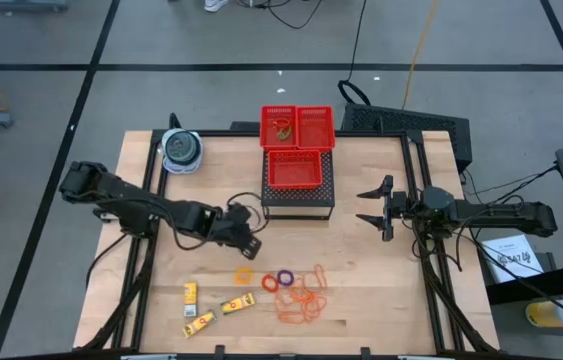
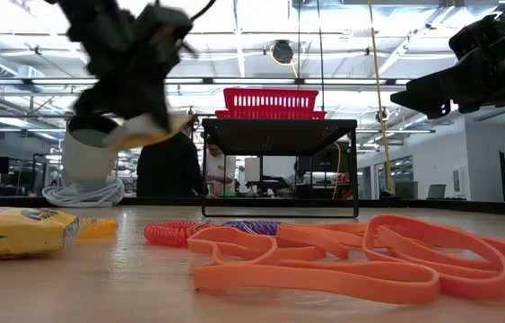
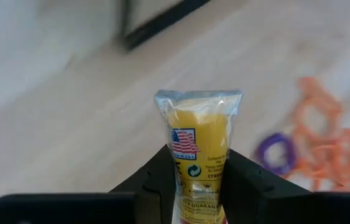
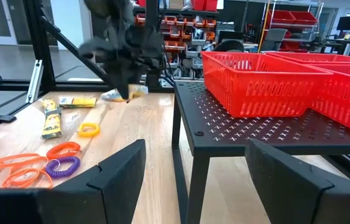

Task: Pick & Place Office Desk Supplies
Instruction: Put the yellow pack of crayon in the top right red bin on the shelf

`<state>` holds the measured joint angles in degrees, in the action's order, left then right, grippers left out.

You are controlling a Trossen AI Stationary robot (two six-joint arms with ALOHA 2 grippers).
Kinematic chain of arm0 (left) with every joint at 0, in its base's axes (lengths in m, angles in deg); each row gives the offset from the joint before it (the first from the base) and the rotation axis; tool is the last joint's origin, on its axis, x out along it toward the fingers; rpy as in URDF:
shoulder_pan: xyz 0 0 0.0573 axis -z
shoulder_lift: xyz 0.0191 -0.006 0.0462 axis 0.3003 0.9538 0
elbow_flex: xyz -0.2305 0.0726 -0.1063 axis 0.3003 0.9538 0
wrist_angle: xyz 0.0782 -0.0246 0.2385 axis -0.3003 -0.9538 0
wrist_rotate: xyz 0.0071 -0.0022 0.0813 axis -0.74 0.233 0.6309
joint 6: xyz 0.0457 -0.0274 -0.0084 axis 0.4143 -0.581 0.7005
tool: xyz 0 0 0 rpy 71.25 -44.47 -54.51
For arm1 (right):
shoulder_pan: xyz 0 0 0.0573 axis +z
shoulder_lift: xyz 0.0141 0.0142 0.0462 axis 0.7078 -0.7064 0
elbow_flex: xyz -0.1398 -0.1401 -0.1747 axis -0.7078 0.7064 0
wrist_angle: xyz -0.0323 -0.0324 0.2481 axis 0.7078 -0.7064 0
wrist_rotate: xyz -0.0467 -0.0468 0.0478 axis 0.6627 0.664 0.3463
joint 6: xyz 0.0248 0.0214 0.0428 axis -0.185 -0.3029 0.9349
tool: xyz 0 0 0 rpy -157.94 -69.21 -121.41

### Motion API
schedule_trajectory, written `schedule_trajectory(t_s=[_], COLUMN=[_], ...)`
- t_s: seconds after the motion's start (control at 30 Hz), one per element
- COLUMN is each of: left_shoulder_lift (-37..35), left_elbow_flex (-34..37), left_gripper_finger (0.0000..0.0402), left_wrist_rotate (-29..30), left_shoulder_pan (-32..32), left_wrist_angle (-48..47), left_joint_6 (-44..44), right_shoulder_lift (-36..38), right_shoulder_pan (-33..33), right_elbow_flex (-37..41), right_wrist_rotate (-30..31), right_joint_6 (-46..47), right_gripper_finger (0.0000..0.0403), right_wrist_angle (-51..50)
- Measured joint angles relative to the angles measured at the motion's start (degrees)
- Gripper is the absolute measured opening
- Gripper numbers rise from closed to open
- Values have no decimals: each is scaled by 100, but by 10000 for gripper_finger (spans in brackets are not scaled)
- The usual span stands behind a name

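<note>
The left tool (image 3: 199, 186) grips a yellow packet (image 3: 201, 146), lifted off the surface (image 1: 361, 290) near its middle, beside the black stand (image 1: 298, 196). Other packets (image 1: 211, 310), rings (image 1: 276, 280) and rubber bands (image 1: 306, 300) lie near the front edge. The right tool (image 1: 373, 207) hovers open toward the right edge.

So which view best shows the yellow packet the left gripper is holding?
The left wrist view: the yellow packet stands clamped between the left gripper fingers, label readable. Low view shows it blurred, right wrist view small and distant, high view hides it under the gripper.
</note>
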<state>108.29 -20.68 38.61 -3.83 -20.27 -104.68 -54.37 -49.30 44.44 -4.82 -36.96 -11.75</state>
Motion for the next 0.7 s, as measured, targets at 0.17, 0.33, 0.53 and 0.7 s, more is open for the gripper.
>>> schedule_trajectory(t_s=[0.17,0.33,0.53,0.7], left_shoulder_lift=[65,301,772,1208], left_elbow_flex=[0,-2,-2,-2], left_gripper_finger=[106,106,106,106], left_wrist_rotate=[255,350,305,294], left_shoulder_pan=[-24,-17,-26,-148], left_wrist_angle=[1793,3636,5091,5866], left_joint_6=[2092,3855,5193,5906], right_shoulder_lift=[0,4,-46,-48], right_shoulder_pan=[-1,1,19,19], right_elbow_flex=[-1,1,2,2], right_wrist_rotate=[0,-6,18,7], right_joint_6=[0,10,1332,1818], right_gripper_finger=[267,267,267,267], right_wrist_angle=[0,300,1183,1803])
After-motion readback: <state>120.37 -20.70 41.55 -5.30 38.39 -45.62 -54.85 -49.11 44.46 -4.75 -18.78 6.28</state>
